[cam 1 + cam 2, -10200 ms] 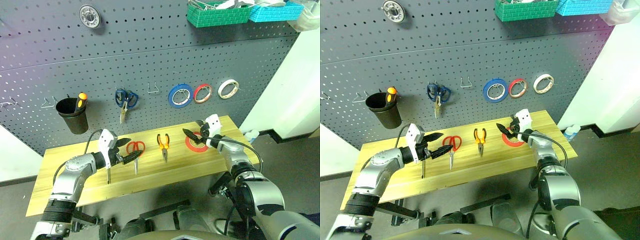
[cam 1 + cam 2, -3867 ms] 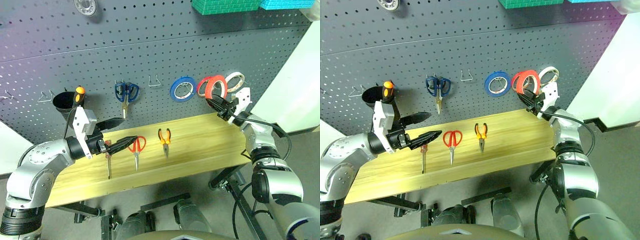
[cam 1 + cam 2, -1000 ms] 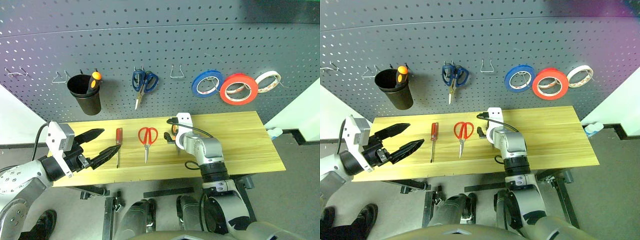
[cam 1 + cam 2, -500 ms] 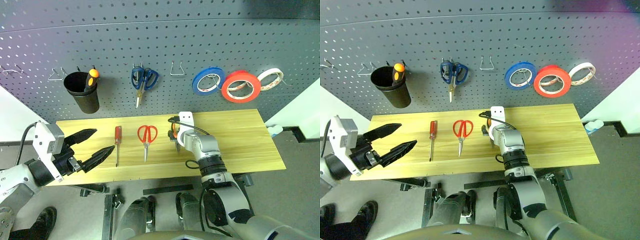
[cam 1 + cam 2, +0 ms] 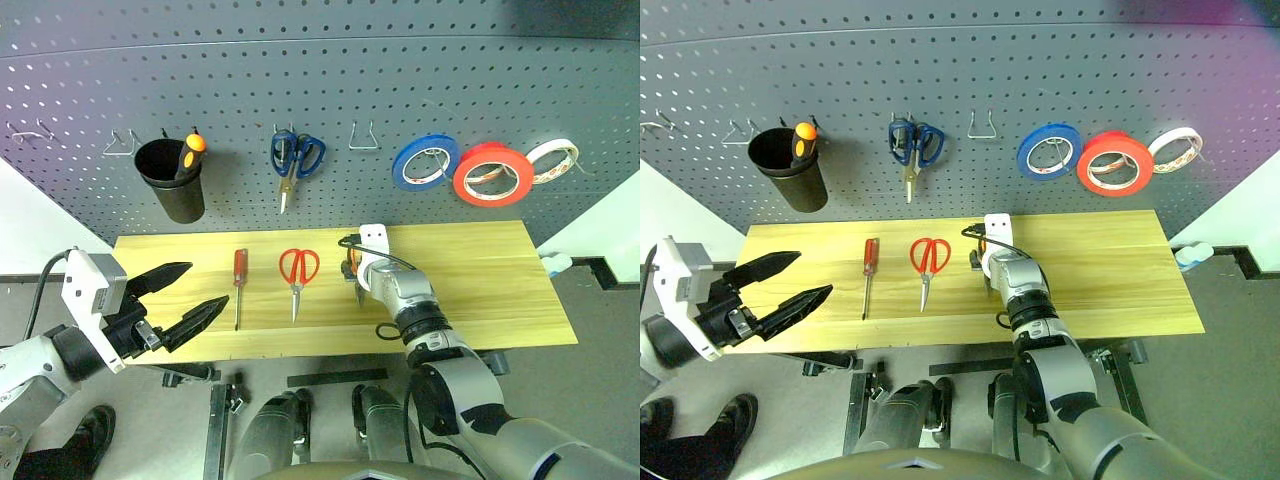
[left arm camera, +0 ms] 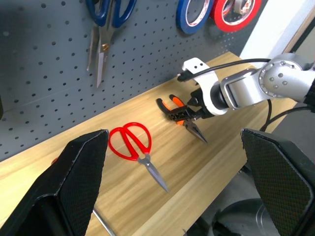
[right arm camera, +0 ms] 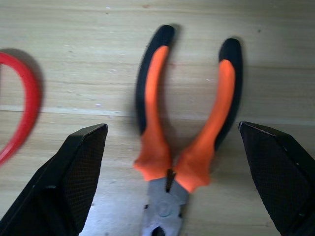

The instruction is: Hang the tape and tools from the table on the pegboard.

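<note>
The red roll of tape [image 5: 492,173] hangs on the pegboard [image 5: 320,90], between a blue roll [image 5: 425,163] and a thin cream-white roll [image 5: 553,162]. Further along the board hang blue-handled scissors [image 5: 294,160] and a black cup [image 5: 170,180] with an orange-and-black screwdriver [image 5: 188,152] standing in it. On the light wooden bench [image 5: 480,280] three tools lie in a row, apart from each other: the slim red-handled screwdriver [image 5: 238,287], the red-handled scissors [image 5: 298,276] and the small orange-and-black pliers [image 7: 184,132]. The right end effector [image 6: 189,112] is down over the pliers with its two black fingers spread wide, one on each side of the handles, which lie flat on the wood; I can't tell whether the fingers touch them. The left end effector [image 5: 180,298] hangs off the near corner of the bench, beside the screwdriver's end, its fingers open and holding nothing.
</note>
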`<state>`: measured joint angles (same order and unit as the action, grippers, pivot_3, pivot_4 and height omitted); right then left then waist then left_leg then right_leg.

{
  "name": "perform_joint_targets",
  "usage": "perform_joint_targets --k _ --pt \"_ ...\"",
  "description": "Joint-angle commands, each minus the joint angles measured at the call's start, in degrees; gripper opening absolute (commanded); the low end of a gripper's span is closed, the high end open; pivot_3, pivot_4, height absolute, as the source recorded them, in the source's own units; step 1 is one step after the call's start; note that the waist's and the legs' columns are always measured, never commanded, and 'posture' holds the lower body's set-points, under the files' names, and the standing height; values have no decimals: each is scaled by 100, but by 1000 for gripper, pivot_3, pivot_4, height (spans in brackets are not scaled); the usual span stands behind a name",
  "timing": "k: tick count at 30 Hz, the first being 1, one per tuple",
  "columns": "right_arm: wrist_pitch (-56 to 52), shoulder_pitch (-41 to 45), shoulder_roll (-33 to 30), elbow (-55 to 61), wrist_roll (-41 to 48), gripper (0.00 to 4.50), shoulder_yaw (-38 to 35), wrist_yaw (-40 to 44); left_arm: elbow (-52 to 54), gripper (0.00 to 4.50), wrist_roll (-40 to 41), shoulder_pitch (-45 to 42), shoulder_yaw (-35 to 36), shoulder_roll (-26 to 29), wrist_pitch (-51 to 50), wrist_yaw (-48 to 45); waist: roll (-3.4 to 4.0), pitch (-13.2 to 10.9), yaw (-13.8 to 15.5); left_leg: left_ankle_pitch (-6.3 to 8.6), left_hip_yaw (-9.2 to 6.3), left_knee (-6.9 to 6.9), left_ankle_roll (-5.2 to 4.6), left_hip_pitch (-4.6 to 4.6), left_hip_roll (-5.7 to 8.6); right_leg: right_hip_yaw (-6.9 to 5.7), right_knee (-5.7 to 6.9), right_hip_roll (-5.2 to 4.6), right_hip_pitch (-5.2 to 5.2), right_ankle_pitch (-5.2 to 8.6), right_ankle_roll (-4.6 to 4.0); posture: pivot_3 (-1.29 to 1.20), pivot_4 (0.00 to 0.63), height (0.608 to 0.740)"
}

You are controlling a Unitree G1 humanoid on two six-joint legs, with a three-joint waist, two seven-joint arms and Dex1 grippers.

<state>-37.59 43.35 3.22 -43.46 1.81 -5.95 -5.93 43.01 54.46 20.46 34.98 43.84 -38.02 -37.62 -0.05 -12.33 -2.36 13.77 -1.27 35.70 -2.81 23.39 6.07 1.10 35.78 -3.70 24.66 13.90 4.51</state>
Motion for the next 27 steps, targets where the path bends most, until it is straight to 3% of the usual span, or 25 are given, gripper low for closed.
perform_joint_targets --k 1,21,24,27 --pt "186 122 -53 -28 -84 4469 62 -115 142 4500 63 -11 85 32 81 -5 0 0 0 -1 0 -5 1 0 0 0 -1 0 -1 0 1 58 240 740" --pt "-367 -419 199 677 -74 4469 216 -198 77 4500 47 -215 -118 53 55 -14 2 -2 -9 -6 -4 -52 10 0 0 -4 -42 0 -1 -1 2 41 248 740" --pt "-333 -395 198 600 -43 3920 174 -192 92 4500 54 -200 -111 53 51 -5 2 -2 -10 -6 -5 -52 10 0 0 -5 -43 0 0 -1 2 45 248 740" --pt "-318 -350 188 551 -11 2895 136 -175 93 4500 79 -194 -90 56 35 9 2 -3 -8 -6 -5 -53 10 0 0 -5 -43 0 0 -1 2 46 249 740"
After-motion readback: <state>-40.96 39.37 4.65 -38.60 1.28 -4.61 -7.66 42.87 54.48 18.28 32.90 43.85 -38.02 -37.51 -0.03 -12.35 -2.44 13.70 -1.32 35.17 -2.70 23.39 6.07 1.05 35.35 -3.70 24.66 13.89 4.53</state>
